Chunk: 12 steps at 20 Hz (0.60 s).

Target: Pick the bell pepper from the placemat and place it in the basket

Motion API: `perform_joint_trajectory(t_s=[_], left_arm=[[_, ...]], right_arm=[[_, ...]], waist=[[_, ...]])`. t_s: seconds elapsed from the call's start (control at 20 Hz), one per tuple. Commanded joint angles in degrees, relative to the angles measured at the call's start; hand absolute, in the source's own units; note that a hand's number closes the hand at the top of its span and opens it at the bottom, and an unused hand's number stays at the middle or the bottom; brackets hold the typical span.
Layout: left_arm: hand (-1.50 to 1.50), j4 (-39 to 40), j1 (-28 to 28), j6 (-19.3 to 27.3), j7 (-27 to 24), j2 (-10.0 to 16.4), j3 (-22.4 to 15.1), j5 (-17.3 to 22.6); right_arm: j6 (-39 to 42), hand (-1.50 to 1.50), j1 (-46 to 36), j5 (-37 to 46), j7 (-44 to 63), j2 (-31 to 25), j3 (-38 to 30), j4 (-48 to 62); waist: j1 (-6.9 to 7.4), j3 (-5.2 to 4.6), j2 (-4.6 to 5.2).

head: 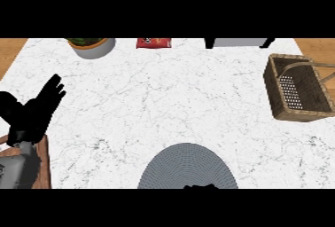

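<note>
A grey oval placemat lies at the counter's near edge, in the middle. No bell pepper shows on it or anywhere else in view. The wicker basket with its arched handle stands at the right edge, and I see nothing in it. My left hand rests at the far left, open with fingers up, well away from the mat. A small black tip of my right hand peeks in at the mat's near rim; the rest of it is cut off.
At the back stand a grey pot with a plant, a red packet and a grey appliance. White marble counter stretches between mat and basket. Wood shows at the lower left.
</note>
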Motion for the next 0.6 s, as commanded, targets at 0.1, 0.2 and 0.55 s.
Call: perform_joint_trajectory(t_s=[0.1, 0.2, 0.55], left_arm=[[0.0, -0.79, 1.8, -0.92, -0.54, 0.93, 1.02, 0.42], [0.0, 1.4, 0.79, -0.77, -0.97, 0.23, 0.61, 0.13], [0.0, 1.25, 1.72, -0.93, -1.61, 0.7, 1.2, 0.13]], right_arm=[[-4.6, 1.5, 11.43, -3.98, -2.21, -2.19, 5.56, -13.63], [-6.05, 1.5, 10.77, -4.7, -2.92, 0.73, 7.07, -18.97], [-13.31, 1.5, 9.24, -2.48, -8.87, 2.53, 5.92, -25.14]], waist=[[-0.35, 0.1, -0.02], [-1.14, 0.06, -0.05], [-1.36, -0.08, -0.43]])
